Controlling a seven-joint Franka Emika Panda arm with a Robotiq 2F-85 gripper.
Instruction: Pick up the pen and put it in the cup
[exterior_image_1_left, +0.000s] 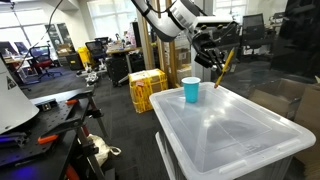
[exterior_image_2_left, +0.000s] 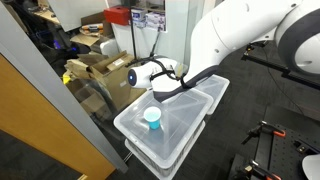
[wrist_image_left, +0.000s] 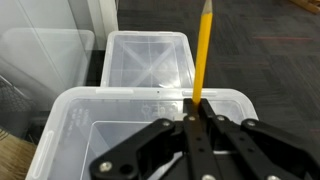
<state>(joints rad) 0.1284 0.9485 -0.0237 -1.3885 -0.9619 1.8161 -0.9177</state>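
Observation:
My gripper (exterior_image_1_left: 218, 62) is shut on the yellow pen (exterior_image_1_left: 225, 68) and holds it in the air above the lid of a clear storage bin (exterior_image_1_left: 240, 135). In the wrist view the pen (wrist_image_left: 203, 50) sticks straight out from between the closed fingers (wrist_image_left: 196, 108). The light blue cup (exterior_image_1_left: 190, 90) stands upright on the lid's far corner, a little to the left of and below the pen. The cup also shows in an exterior view (exterior_image_2_left: 152, 118), in front of the arm. The pen is hidden there.
A second clear bin (wrist_image_left: 147, 58) sits beside the one under my gripper. A yellow crate (exterior_image_1_left: 146, 88) stands on the floor behind the cup. Cardboard boxes (exterior_image_2_left: 100, 68), office chairs and a workbench (exterior_image_1_left: 40, 125) surround the bins.

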